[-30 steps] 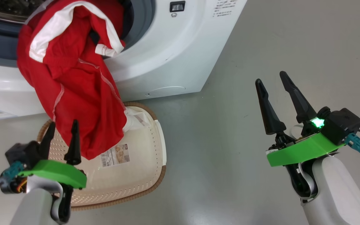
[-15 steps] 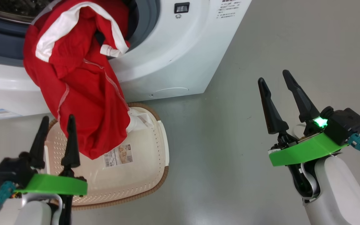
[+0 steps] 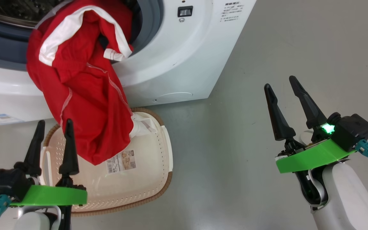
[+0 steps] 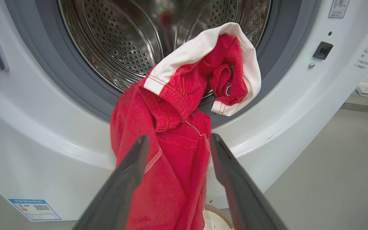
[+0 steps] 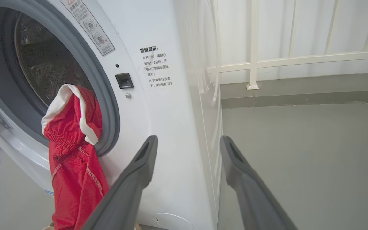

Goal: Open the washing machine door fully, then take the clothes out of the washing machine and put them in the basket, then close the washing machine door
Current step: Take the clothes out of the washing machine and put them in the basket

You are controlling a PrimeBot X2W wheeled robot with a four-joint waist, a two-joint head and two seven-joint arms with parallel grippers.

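Red clothes (image 3: 85, 105) hang from the mouth of the washing machine (image 3: 177, 64) over the basket (image 3: 145, 191), so my left gripper (image 3: 54, 123), spread and empty on their near side, should pinch the bunched top fold and draw it down, my right gripper (image 3: 279, 82) spread and idle far right.

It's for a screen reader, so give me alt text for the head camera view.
A red garment with white trim hangs from the open white washing machine down over a cream perforated basket on the grey floor. The left gripper, open, points at the cloth's lower end; the right gripper, open, hovers apart over the floor.
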